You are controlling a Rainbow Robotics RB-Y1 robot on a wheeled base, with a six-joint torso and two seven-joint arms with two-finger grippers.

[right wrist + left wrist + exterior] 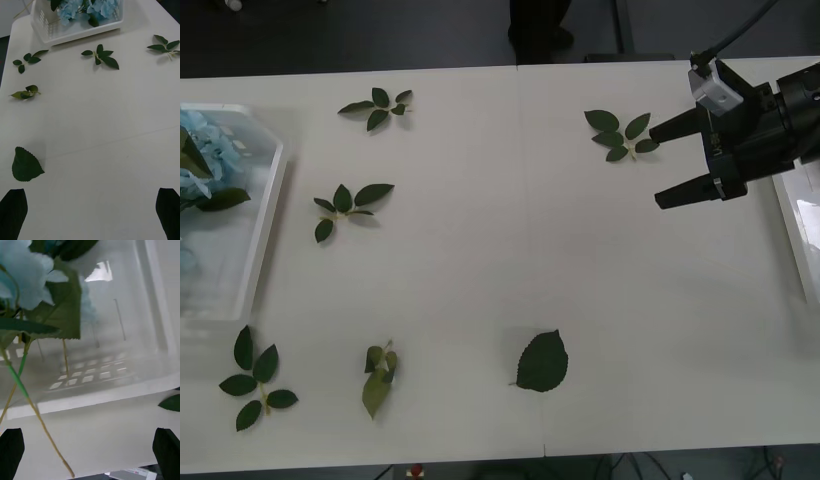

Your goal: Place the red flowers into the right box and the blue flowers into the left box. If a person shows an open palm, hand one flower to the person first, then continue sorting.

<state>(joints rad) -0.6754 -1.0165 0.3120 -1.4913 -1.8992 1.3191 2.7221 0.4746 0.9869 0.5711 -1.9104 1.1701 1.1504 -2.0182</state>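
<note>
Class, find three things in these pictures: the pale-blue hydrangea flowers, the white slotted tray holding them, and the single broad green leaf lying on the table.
Pale-blue hydrangea flowers [71, 10]: right wrist view, on the petals.
White slotted plastic tray [262, 215]: front view, on its rim.
Single broad green leaf [542, 362]: front view, on the blade's middle.

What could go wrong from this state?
1. Loose leaf sprigs and a single leaf litter the table; either could be mistaken for a flower.
2. In the left wrist view, the blue flowers' stems stick out over the left box rim, so the open left hand might snag them.

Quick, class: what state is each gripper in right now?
Left gripper: open, holding nothing, beside the left box.
Right gripper: open, empty, near the right box.
</note>
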